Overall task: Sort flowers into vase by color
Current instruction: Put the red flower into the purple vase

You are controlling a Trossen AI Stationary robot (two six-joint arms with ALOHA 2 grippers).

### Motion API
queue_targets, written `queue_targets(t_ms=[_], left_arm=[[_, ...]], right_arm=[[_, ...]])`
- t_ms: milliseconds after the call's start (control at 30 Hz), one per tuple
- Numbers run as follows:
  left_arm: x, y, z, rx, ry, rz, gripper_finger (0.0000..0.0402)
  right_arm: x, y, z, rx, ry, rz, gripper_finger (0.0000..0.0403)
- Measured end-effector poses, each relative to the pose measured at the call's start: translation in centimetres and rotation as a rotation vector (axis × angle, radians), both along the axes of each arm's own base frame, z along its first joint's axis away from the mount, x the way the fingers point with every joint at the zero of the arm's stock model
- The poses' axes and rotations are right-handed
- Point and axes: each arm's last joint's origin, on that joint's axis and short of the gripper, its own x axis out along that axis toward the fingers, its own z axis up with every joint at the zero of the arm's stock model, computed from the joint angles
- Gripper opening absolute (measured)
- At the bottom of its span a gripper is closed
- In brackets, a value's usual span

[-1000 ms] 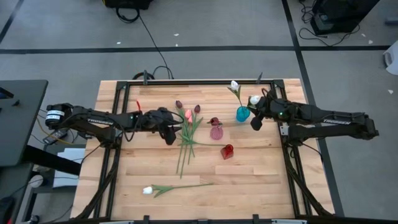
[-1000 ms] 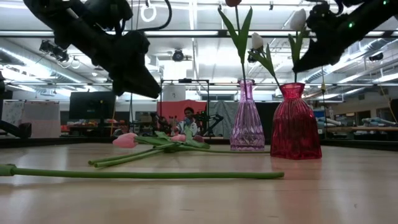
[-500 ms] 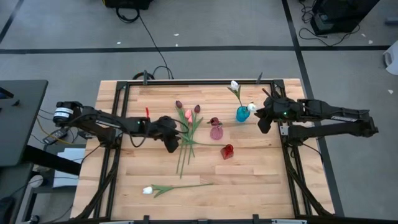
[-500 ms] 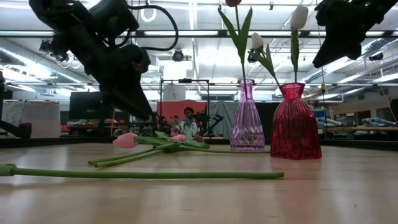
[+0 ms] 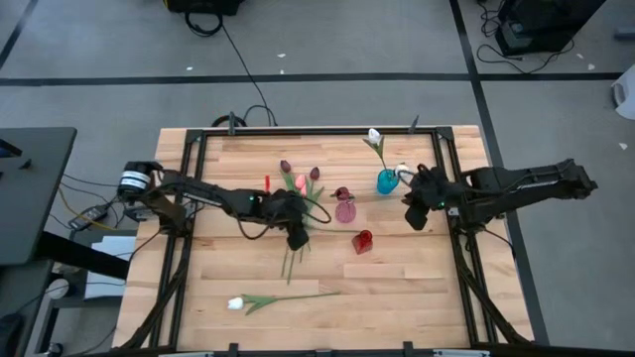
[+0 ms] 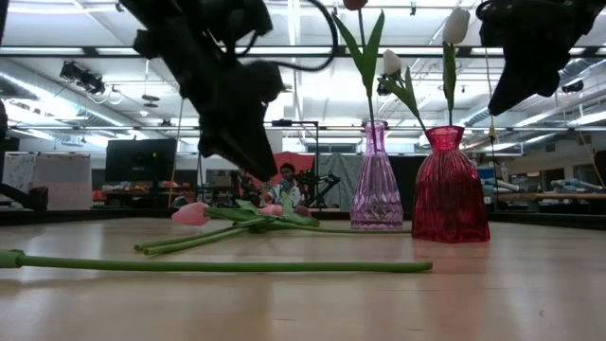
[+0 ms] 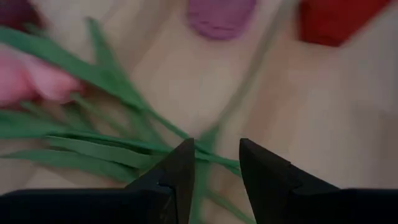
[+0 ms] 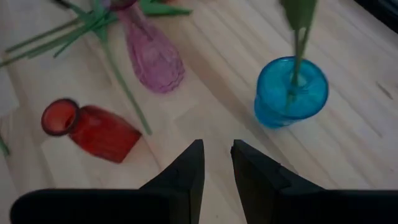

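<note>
**Loose tulips on table: light, limp-stemmed, best taken mid-stem**

The flowers (image 5: 298, 220) lie mostly in a loose pile left of centre on the table (image 5: 417, 288), heads toward the far edge, stems crossing one another. One white tulip (image 5: 236, 303) lies apart, near the front edge. A pink vase (image 5: 344, 208) holds a maroon flower, a blue vase (image 5: 387, 180) holds white ones, and a red vase (image 5: 362, 241) appears empty from above.

The left gripper (image 7: 214, 163) hangs low over the pile, fingers spread with a gap between them and green stems and leaves directly beneath; nothing is pinched yet. The right gripper (image 8: 216, 160) sits above bare wood beside the blue vase, fingers narrowly apart and holding nothing.

Assessment: the stems are thin and very light, likely flexible wire-and-plastic, so they should bend and droop from a one-ended hold. The heads look soft and crushable. A mid-stem pinch, clear of leaves, is judged soundest. Overlapping stems risk lifting two at once
</note>
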Motion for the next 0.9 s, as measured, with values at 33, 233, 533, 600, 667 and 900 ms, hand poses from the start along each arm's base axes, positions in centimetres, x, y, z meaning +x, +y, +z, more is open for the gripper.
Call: queue_targets(t_ms=[33, 233, 533, 600, 667, 900], left_arm=[[0.3, 0.3, -0.3, 0.014, 0.009, 0.020, 0.0131], [1.6, 2.7, -2.4, 0.015, 0.071, 0.120, 0.0132], [2.6, 4.8, -4.6, 0.001, 0.126, 0.141, 0.0158], [2.8, 4.8, -4.5, -0.009, 0.111, 0.122, 0.0159], [2.7, 4.9, -4.1, -0.008, 0.118, 0.111, 0.0158], [3.1, 4.8, -1.4, -0.013, 0.079, 0.104, 0.0157]], right_arm=[[0.0, 0.3, 0.0, -0.010, 0.003, 0.009, 0.0095], [0.0, 1.5, -0.1, -0.046, -0.003, 0.055, 0.0095], [0.0, 2.1, -0.1, -0.108, -0.010, 0.070, 0.0095], [0.0, 2.1, -0.1, -0.117, -0.008, 0.070, 0.0095], [-0.1, 2.1, -0.1, -0.118, -0.008, 0.070, 0.0095], [-0.1, 2.1, -0.2, -0.127, -0.002, 0.068, 0.0095]])
